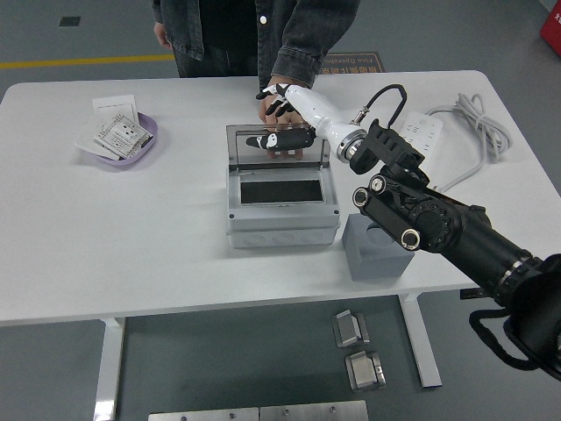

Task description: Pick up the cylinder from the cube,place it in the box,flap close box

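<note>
A white table [131, 228] carries a grey box [282, 224], grey cube [375, 253], lilac tray [131, 151] and white power strip [414, 136].

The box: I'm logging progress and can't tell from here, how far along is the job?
Nothing stands on the grey cube, so the pick looks done. The box shows a dark interior; whether the cylinder lies inside cannot be made out. In hand: the right hand reaches over the upright clear lid, fingers spread, while a person's hand rests behind it. Left: flapping the lid shut.
</note>
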`<state>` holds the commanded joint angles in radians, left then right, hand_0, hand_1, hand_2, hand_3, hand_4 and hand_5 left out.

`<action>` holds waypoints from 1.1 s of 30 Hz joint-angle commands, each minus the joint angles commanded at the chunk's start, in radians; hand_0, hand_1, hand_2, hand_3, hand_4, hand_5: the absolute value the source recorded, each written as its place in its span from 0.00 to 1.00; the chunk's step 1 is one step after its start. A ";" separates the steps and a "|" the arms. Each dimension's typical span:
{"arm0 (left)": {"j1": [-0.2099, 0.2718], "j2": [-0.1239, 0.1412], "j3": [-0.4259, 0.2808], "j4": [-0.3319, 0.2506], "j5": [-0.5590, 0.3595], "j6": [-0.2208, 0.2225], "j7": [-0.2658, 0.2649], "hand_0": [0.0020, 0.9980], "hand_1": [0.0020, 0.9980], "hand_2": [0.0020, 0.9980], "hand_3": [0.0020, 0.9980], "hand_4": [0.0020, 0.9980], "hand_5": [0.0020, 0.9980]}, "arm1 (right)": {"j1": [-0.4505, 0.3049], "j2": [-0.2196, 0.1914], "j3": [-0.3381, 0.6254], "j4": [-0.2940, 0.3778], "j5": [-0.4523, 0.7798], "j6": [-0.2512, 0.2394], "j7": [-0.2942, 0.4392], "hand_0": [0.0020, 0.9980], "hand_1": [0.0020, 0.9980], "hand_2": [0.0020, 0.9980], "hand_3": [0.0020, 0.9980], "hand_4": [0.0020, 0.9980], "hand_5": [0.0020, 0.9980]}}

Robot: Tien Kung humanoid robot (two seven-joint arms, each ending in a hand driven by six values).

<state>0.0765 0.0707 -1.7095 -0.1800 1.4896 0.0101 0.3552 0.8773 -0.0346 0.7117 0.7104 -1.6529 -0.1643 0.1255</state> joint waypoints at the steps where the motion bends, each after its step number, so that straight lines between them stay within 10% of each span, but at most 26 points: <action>1: 0.000 0.000 0.000 0.000 0.000 0.000 0.000 0.62 0.61 0.56 0.59 0.67 0.26 | -0.003 -0.001 -0.002 -0.001 0.000 -0.001 0.001 0.70 0.61 0.65 0.79 0.97 0.47; 33: 0.009 -0.004 0.004 0.000 -0.015 0.002 -0.009 0.62 0.61 0.56 0.59 0.67 0.26 | -0.205 -0.222 -0.061 0.467 -0.054 -0.016 -0.041 0.69 0.60 0.64 0.79 0.96 0.48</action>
<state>0.0859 0.0668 -1.7057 -0.1800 1.4746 0.0121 0.3461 0.6726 -0.2561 0.6504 1.1770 -1.7068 -0.1806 0.0844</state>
